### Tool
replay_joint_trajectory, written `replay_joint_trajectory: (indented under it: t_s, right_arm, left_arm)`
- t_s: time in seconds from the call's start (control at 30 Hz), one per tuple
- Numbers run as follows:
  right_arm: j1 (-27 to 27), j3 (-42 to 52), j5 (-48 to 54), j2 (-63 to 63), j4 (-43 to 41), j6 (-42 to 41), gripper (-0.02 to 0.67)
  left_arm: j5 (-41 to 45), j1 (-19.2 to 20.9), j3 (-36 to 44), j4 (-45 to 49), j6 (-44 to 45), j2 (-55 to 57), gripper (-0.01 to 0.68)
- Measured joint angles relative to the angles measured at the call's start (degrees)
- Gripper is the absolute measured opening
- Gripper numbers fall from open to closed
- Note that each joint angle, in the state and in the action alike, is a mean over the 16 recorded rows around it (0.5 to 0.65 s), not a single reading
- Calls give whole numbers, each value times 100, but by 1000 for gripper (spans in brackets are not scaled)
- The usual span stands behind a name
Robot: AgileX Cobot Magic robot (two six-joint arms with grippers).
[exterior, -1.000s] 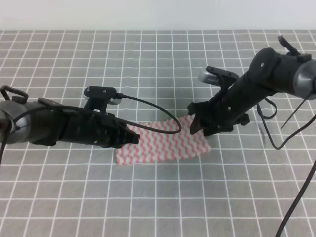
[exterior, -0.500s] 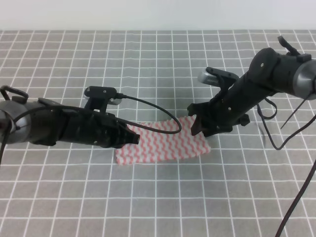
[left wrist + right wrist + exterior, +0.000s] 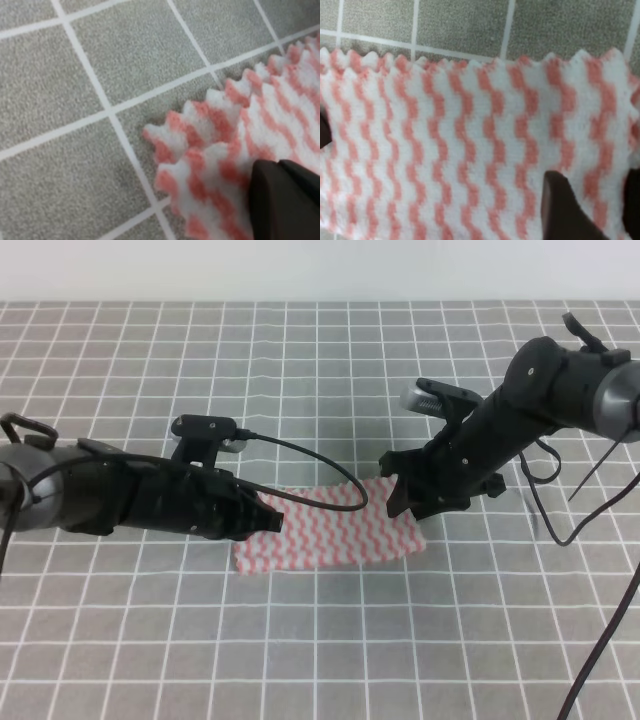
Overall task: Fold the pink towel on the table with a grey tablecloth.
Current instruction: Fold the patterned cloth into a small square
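Barely anything has shifted since a second ago: only the right gripper (image 3: 398, 492) has eased slightly toward the front, still low at the pink towel (image 3: 330, 530), whose far corner lies just beneath its parted fingers. At the left gripper (image 3: 268, 520) a dark fingertip (image 3: 285, 200) presses the towel's near corner, though whether it is clamped I cannot tell. Towel lies flat between both on the table with a grey tablecloth (image 3: 300, 660); no readable writing shows.

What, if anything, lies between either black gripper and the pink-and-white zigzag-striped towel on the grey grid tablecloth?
Nothing visible. The left gripper is at the pink-and-white striped towel's left edge and the right gripper at its right corner. Only a thin black cable arcs over its far edge, and the grey grid tablecloth shows nothing else.
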Motion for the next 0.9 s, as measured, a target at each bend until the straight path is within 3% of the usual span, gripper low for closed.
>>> replay_joint_trajectory:
  t_s: [0.53,0.9]
  right_arm:
    - [1,1,61,-2,-6,3,201]
    - [-1,0,157,5,-89,2,82]
  left_arm:
    - [56,0,3,-3,0,8,-1]
    - [74,0,0,-7,0,8,-1]
